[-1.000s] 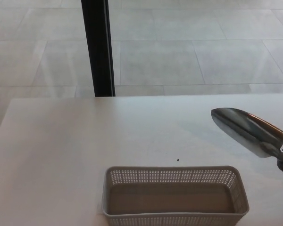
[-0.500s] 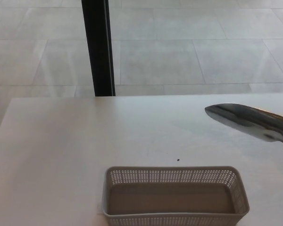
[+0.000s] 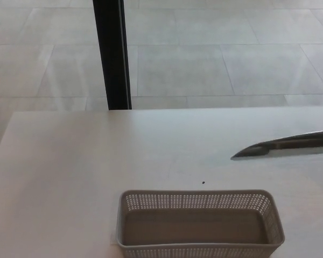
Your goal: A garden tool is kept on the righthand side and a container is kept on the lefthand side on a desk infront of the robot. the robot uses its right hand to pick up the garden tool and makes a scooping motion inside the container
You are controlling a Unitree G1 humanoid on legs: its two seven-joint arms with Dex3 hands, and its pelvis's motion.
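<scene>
Neither hand of the robot shows at this moment; the right hand, which by the task should carry the garden tool, lies beyond the right edge of the frame, so whether its fingers are closed on the handle cannot be told. What does show is the blade of the garden tool (image 3: 282, 145), a polished metal trowel seen almost edge-on, entering from the right edge at mid-height. Its long axis runs nearly level across the frame, tip pointing left and slightly down, and it appears to hang above the desk rather than lie on it.

The container (image 3: 200, 224), a grey perforated plastic basket with nothing in it, sits at the bottom centre of the frame, long side running left to right. It lies below and to the left of the trowel tip, well apart from it. Judging by this layout, the coming move would have to bring the tip down the frame and leftward over the basket's far rim before any scoop can begin; the right arm is the nearer one.

The desk (image 3: 70, 161) is pale and plain, with one small dark speck just beyond the basket. Behind it are large pale floor tiles and a black upright post (image 3: 112, 54) at upper left.
</scene>
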